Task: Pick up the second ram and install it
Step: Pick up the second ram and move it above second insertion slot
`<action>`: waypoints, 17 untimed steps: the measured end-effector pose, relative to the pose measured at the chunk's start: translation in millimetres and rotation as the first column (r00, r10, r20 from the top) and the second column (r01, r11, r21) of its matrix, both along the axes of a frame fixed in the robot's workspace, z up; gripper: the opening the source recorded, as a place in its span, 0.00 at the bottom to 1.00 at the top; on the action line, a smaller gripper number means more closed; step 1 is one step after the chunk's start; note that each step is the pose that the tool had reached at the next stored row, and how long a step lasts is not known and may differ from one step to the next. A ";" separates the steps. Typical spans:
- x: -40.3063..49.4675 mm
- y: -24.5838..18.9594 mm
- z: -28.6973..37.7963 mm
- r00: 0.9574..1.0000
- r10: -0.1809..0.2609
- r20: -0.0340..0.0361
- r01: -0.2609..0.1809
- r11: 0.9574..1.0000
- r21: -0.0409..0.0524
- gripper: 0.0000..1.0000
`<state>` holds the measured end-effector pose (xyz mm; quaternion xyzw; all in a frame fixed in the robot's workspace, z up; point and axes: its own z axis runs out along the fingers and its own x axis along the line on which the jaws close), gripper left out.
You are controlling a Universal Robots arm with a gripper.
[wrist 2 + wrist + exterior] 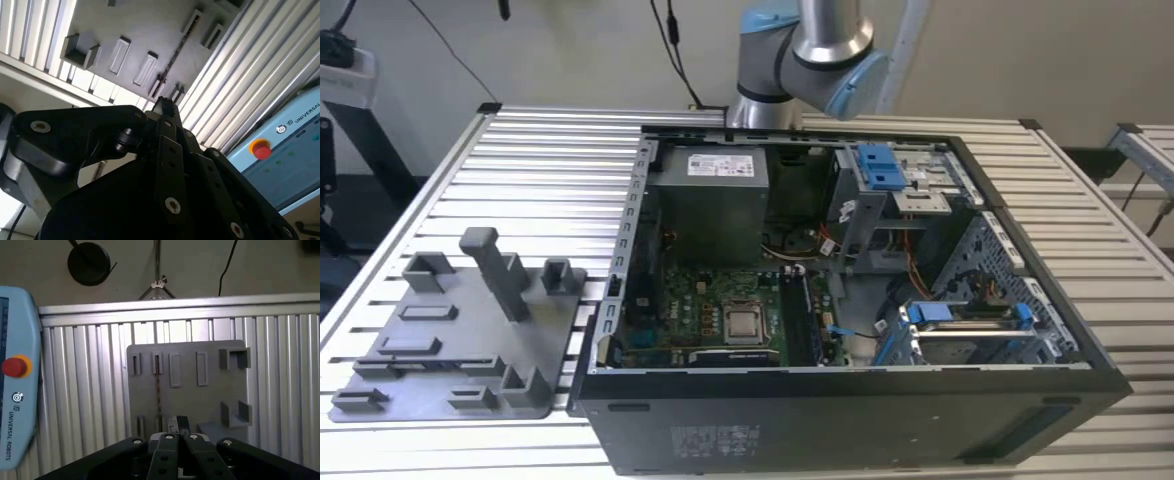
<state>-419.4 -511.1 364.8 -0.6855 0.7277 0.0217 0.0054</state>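
First wrist view, second ram (158,390) edge-on, thin dark strip

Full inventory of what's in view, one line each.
second ram: 1, dark, edge-on in a fixture plate slot
fixture plate: 1, grey, on the table, exterior view's left of the case
tall post: 1, grey, on the plate
PC case: 1, black, open, on the table
motherboard: 1, green, inside the case
drive clips: 2, blue, inside the case
table: 1, silver, slatted
teach pendant: 1, light blue, red button, past the table's edge
arm: 1, silver-blue, behind the case
gripper: 1, black, fingers shut, holding nothing
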 end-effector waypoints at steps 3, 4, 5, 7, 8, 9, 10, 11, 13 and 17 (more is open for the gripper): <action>-0.1 0.0 -0.1 1.000 0.030 0.000 -0.030 1.000 0.000 0.11; -0.1 0.0 -0.1 0.999 0.036 0.000 -0.036 0.999 0.000 0.11; -0.1 0.0 -0.1 0.999 0.036 0.000 -0.036 0.999 0.000 0.11; -0.1 0.0 -0.1 0.999 0.036 0.000 -0.036 0.999 0.000 0.11; -0.1 0.0 -0.1 0.999 0.036 0.000 -0.036 0.999 0.000 0.11; -0.1 0.0 -0.1 0.999 0.036 0.000 -0.036 0.999 0.000 0.11; -0.1 0.0 -0.1 0.999 0.036 0.000 -0.036 0.999 0.000 0.11; -0.1 0.0 -0.1 0.999 0.036 0.000 -0.036 0.999 0.000 0.12; -0.2 0.0 0.0 0.999 0.036 0.000 -0.036 0.999 0.000 0.17; -0.2 0.0 0.0 0.999 0.036 0.000 -0.036 0.999 0.000 0.36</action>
